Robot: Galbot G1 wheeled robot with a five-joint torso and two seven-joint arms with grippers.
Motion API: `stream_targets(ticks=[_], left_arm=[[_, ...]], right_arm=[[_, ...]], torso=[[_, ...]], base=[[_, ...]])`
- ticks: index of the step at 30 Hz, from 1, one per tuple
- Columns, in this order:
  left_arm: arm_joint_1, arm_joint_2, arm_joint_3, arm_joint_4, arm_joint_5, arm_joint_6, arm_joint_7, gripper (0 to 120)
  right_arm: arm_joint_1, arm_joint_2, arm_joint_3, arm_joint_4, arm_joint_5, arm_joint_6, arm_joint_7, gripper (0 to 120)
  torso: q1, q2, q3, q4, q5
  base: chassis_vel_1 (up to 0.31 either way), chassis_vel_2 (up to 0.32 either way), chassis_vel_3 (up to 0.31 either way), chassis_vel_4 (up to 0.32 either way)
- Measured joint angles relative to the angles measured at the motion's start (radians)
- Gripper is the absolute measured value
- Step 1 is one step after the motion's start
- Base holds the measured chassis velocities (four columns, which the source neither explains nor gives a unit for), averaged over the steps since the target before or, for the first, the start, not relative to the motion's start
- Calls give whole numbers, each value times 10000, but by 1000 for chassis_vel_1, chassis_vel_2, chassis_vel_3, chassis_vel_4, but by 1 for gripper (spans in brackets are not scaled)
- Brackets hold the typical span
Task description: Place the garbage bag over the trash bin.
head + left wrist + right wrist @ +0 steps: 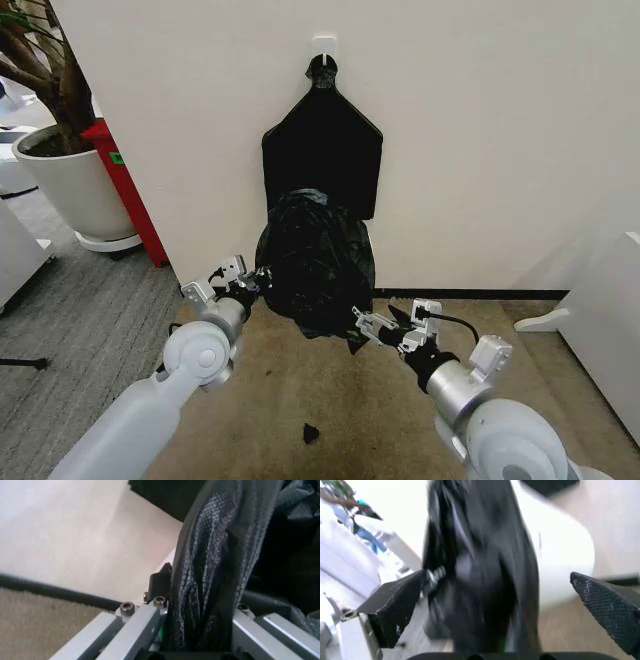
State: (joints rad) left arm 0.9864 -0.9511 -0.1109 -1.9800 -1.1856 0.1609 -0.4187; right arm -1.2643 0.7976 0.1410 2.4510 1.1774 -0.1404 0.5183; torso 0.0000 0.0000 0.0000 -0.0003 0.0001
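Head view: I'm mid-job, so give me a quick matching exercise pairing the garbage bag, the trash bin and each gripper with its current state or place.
Things:
1. garbage bag
2. trash bin
3. left gripper
4. right gripper

States:
A. fingers spread, at the bag's lower edge on the robot's right
B. closed on a fold at the bag's left side
C. pale, mostly hidden behind black plastic
D. black and crumpled, against the wall

Pairs: 1-D, 2-C, 3-B, 4-A
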Motion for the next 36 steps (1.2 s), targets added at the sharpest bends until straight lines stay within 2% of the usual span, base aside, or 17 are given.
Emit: stream_targets(ticks=[3, 6, 7, 9, 11, 13, 18, 25, 36], left_arm=[[143, 163, 97, 254, 926, -305, 817, 1], [194, 296, 236, 842, 2085, -1092, 2024, 1], [194, 296, 236, 842, 2085, -1092, 2024, 1], [194, 347, 301, 1192, 2818, -1587, 2764, 1], [198, 442, 392, 1463, 3491, -2053, 3483, 1], [198, 491, 456, 1510, 3736, -2291, 3721, 1], [152, 583, 480, 1574, 4640, -2773, 4188, 1], [179, 711, 415, 1490, 5439, -3050, 4426, 1], [229, 693, 419, 1231, 5703, -3112, 4552, 1]], right_arm=[[626, -392, 606, 132, 604, -371, 166, 100], [1415, -1098, 2308, -28, 2595, -1692, -212, 100], [1415, -1098, 2308, -28, 2595, -1692, -212, 100], [1896, -1433, 2629, -293, 3282, -2149, -414, 100], [2690, -1826, 2567, -692, 3972, -2654, -694, 100], [3425, -1995, 2288, -1014, 4535, -3073, -858, 100], [4771, -1906, 1543, -1561, 5224, -4017, -910, 100], [4369, -1493, 1236, -1588, 5048, -3896, -759, 100], [4504, -1130, 561, -2216, 4452, -3461, -439, 100]], torso=[[0, 0, 1, 6, 0], [0, 0, 0, 1, -3], [0, 0, 0, 1, -3], [0, 0, 1, 0, 0], [1, 0, 2, 3, -1], [0, 0, 2, 3, -2], [1, -1, 3, 6, -4], [0, 0, 1, 1, 0], [0, -1, 1, 3, -2]], base=[[0, 0, 0, 0], [0, 0, 0, 0], [0, 0, 0, 0], [0, 0, 0, 0], [0, 0, 0, 0], [0, 0, 0, 0], [0, 0, 0, 0], [0, 0, 0, 0], [0, 0, 0, 0]])
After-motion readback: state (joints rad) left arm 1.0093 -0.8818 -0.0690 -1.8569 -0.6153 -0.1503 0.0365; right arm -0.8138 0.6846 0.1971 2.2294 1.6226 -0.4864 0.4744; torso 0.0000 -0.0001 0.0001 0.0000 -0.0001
